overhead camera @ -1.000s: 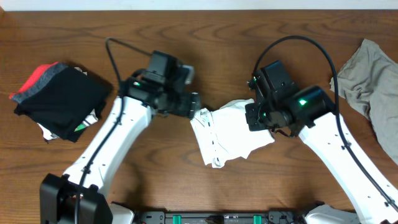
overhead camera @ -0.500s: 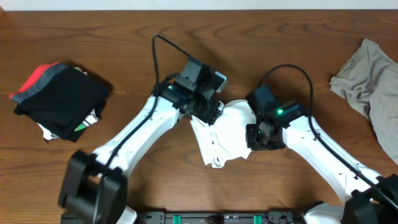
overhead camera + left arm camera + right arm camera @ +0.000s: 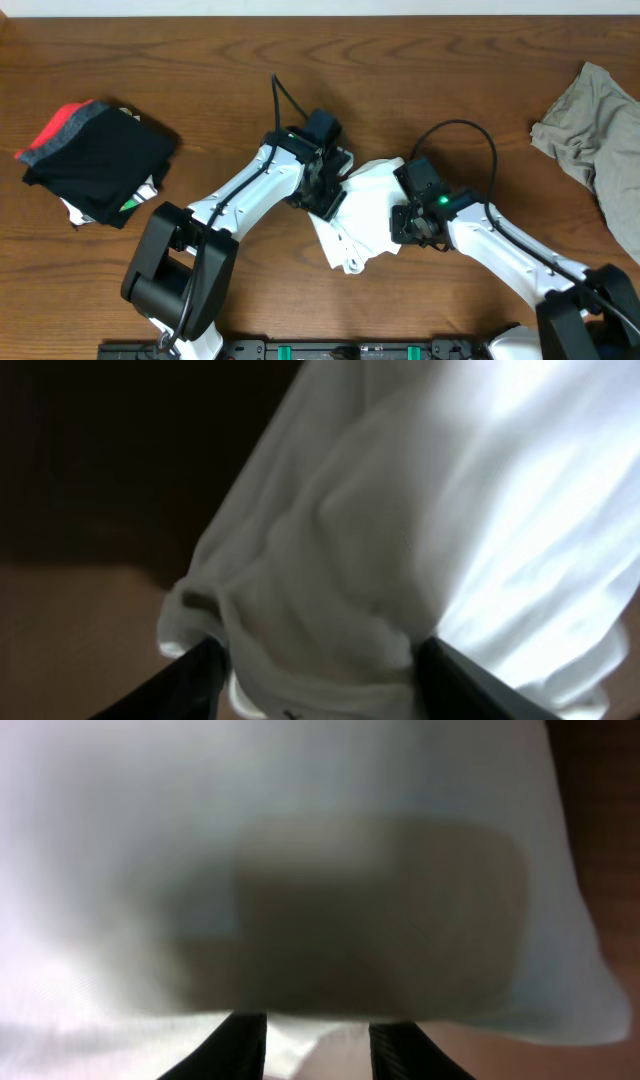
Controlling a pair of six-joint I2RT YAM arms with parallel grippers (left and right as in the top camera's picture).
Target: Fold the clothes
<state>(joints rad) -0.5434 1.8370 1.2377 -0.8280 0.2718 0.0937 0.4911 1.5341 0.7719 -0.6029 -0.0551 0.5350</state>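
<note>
brown wooden table (image 3: 240,60) under us, and all the action sits at its middle: the white garment (image 3: 365,215) lies between the two arms, its upper part raised off the wood, its lower part flat and trailing toward the near edge. on the left wrist view we see the left gripper (image 3: 320,665) with its fingers set apart by a thick bunch of white cloth, which reads to us as still open around the garment's left edge. on the right wrist view the right gripper (image 3: 318,1032) has its fingers narrow with cloth running between them, and fabric drapes across the whole lens, but it too looks part open, not clamped on the garment.

we judge this as mid-fold: one edge is up and still to be brought over the rest. next, we reckon both arms need to grip the cloth, travel together at an even pace, lay the held edge squarely onto the flat part, and let go only once it rests.

far left, a dark stack (image 3: 95,160) looks already folded; far right, a crumpled grey garment (image 3: 590,125) waits.
</note>
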